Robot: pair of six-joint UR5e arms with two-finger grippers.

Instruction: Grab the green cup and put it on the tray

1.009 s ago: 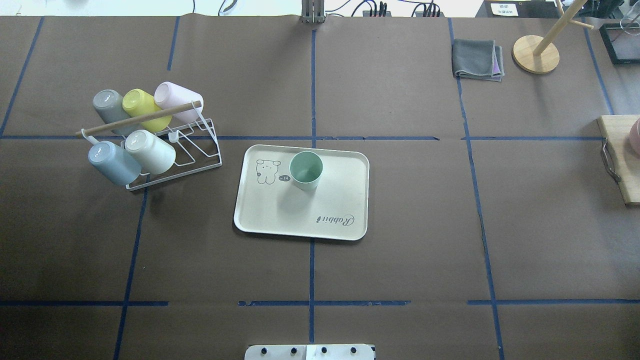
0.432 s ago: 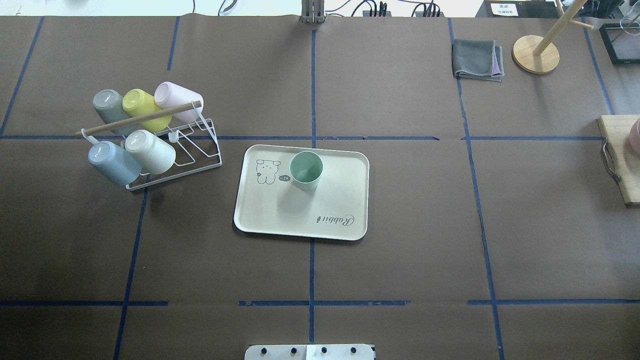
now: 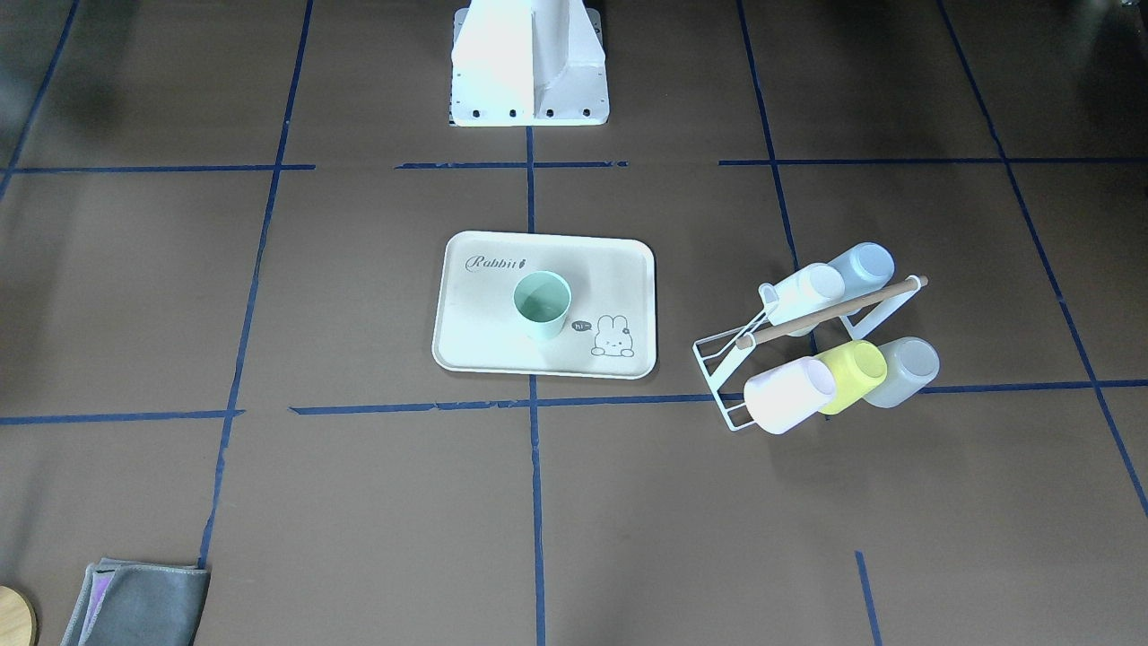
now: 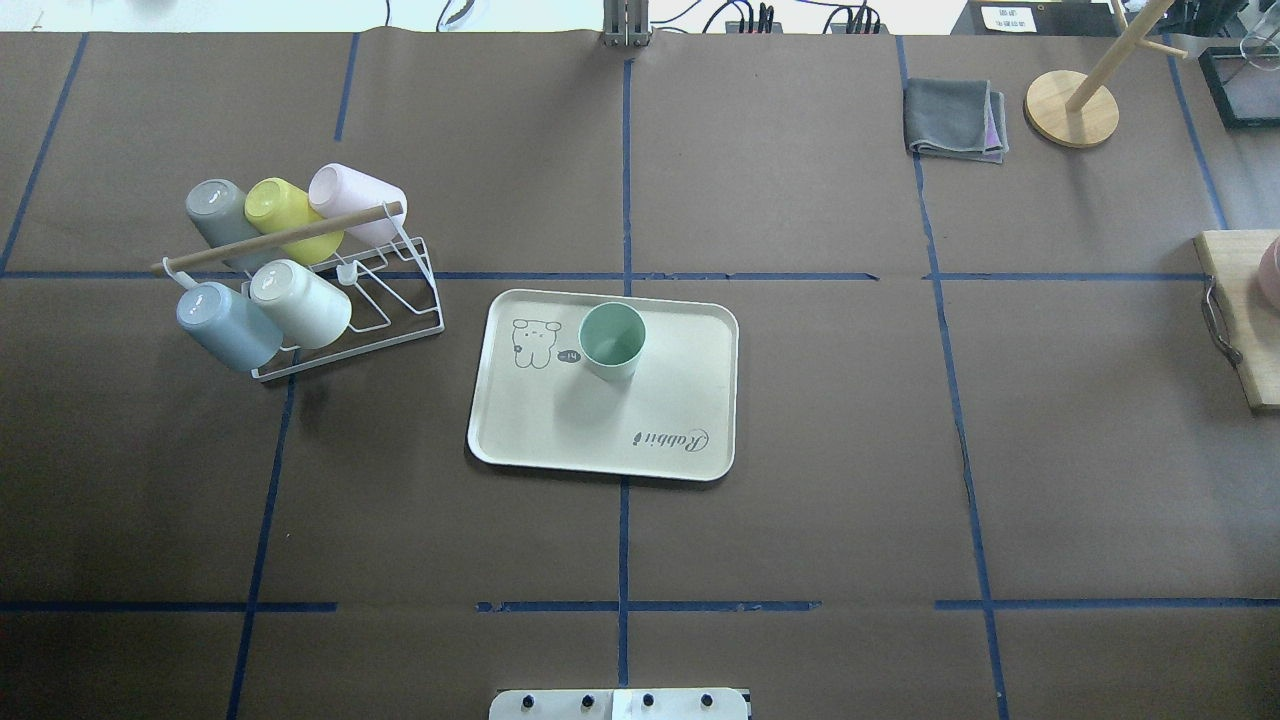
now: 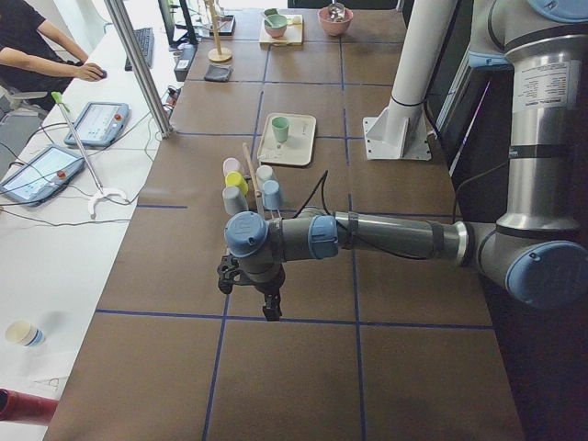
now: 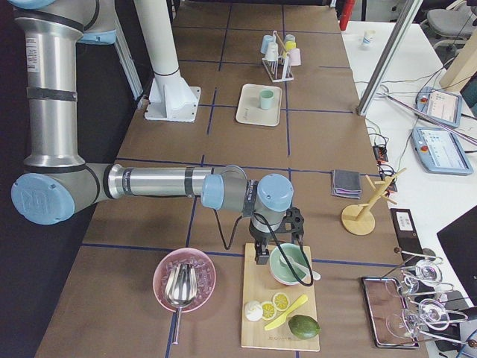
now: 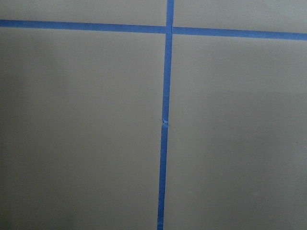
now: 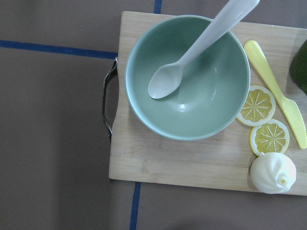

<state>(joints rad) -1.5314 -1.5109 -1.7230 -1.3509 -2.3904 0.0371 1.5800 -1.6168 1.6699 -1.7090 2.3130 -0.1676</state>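
Left gripper (image 5: 270, 312) and right gripper (image 6: 261, 258): whether open or closed cannot be told.
Green cup (image 4: 611, 341) upright on tray (image 4: 590, 430), well apart from both.

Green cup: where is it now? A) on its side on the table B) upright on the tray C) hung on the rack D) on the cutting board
B: the green cup stands mouth-up on the tray, beside the bunny print.

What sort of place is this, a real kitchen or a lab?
Most likely a robotics lab, not a kitchen: the table is papered brown with a blue tape grid, teach pendants lie on a side desk, and an operator sits there.
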